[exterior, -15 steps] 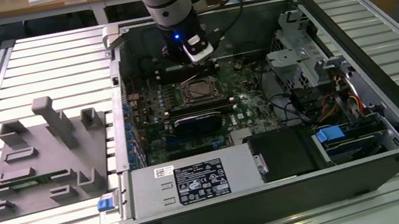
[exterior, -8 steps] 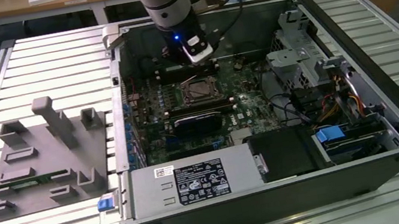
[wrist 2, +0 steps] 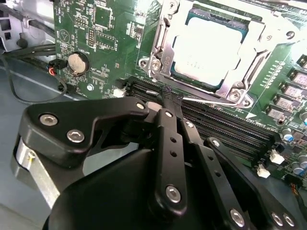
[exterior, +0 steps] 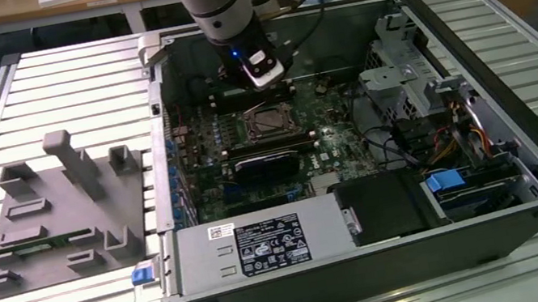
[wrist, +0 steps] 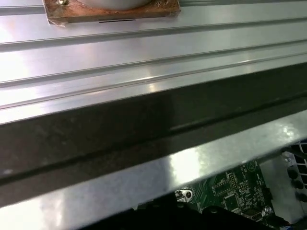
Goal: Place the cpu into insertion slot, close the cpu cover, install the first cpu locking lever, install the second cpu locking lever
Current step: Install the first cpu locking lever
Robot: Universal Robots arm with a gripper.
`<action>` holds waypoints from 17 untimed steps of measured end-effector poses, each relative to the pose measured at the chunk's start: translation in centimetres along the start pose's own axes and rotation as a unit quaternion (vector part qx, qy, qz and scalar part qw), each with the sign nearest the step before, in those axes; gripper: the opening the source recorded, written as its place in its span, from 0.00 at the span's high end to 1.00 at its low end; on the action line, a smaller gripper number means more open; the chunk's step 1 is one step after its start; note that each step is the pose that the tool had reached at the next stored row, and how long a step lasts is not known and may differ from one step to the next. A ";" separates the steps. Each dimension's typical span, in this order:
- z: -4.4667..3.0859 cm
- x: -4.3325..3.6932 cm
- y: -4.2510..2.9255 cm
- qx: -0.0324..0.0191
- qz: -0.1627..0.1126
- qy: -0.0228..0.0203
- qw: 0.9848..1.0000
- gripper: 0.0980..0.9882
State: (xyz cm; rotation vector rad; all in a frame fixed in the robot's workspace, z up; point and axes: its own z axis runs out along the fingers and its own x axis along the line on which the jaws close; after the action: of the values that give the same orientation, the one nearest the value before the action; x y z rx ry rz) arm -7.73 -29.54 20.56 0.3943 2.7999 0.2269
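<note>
The cpu (wrist 2: 207, 45) lies flat in the insertion slot (exterior: 268, 123), its pale metal top showing through the window of the cpu cover (wrist 2: 162, 45), which is down over it. A thin silvery locking lever (wrist 2: 216, 102) runs along the socket's edge beside the memory slots. My gripper (wrist 2: 171, 96) is shut, and its black fingertips meet right at the free end of that lever; whether they pinch it is unclear. In the exterior view my gripper (exterior: 278, 98) hangs inside the open computer case, just behind the socket.
Long black memory slots (wrist 2: 225, 132) lie between my fingers and the case's front. A coin battery (wrist 2: 77, 63) sits on the green board (wrist: 230, 189). A black heatsink block (exterior: 266, 166), power supply (exterior: 252, 248) and drive cage (exterior: 409, 74) crowd the case. A grey fixture (exterior: 60, 210) stands at the exterior view's left.
</note>
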 end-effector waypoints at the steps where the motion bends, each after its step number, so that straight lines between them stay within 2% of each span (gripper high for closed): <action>1: 0.04 0.01 -0.01 0.000 0.001 0.000 1.000 1.00; 8: 0.39 0.13 -0.04 0.006 0.023 -0.004 1.000 1.00; 17: 0.63 0.43 0.16 0.010 0.039 -0.008 0.999 1.00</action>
State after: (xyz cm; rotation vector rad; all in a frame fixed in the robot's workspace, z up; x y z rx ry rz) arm -7.89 -29.19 19.89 0.5085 2.7767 0.2121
